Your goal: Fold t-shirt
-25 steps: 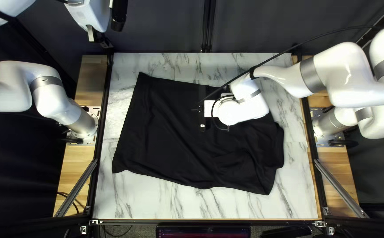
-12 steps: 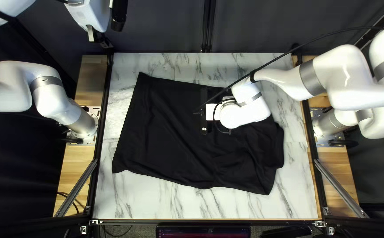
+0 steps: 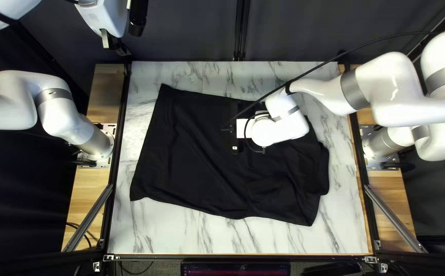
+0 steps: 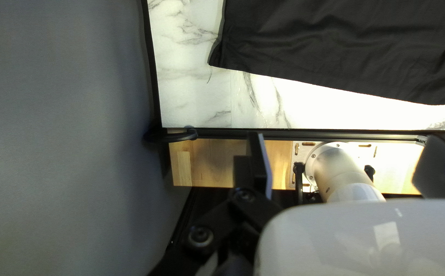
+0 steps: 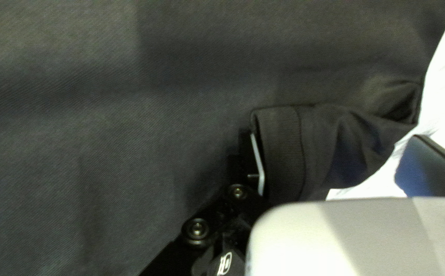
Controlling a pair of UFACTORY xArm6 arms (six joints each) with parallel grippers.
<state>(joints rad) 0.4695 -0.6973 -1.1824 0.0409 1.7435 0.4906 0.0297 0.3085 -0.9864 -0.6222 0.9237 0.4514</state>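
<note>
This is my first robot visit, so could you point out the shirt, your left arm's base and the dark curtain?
Shirt (image 3: 191, 153): top left view, on its broad flat body.
Left arm's base (image 3: 98, 144): top left view, on its metal collar.
Dark curtain (image 3: 181, 38): top left view, on its hanging cloth.

T-shirt (image 3: 197, 153) is plain black | tabletop (image 3: 161, 225) shows grey marble veins on white | left arm (image 3: 18, 102) and right arm (image 3: 396, 87) are white, grey-banded | far curtain (image 3: 186, 30) is dark grey | left board (image 3: 85, 197) shows tan wood grain
</note>
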